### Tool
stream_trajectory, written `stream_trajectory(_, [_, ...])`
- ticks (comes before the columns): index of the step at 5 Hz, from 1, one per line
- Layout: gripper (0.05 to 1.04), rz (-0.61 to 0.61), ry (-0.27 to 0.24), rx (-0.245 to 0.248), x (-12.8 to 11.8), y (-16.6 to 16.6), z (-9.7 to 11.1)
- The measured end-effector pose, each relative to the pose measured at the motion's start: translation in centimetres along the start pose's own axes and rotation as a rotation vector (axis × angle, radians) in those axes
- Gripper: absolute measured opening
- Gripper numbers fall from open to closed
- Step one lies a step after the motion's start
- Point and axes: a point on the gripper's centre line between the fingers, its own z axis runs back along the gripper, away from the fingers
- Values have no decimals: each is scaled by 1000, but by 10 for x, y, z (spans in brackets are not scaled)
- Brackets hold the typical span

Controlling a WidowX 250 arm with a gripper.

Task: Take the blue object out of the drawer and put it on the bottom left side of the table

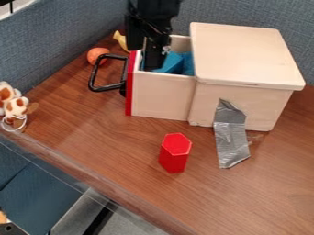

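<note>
My gripper [152, 57] hangs down from the top edge into the left part of the pulled-out drawer [160, 96]. Blue material [172, 62] lies inside the drawer, right beside the gripper's lower end. The gripper covers part of the drawer's inside, and the drawer's front wall hides the lower part of the blue. Whether gripper and blue object touch, I cannot tell.
The wooden box [242, 55] stands right of the drawer, with grey tape [231, 137] running onto the table [110, 133]. A black handle [94, 78] sticks out leftward. Nearby are a red hexagonal block [175, 153], orange ball [97, 55], yellow object [120, 41] and spotted toy [14, 103].
</note>
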Motion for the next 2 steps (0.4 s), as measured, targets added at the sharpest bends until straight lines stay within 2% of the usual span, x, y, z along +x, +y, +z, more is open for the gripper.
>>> stream_trajectory(1, [1000,59,-23,20,7,20,-8])
stream_trajectory(2, [1001,77,-45,21,17,31,-1])
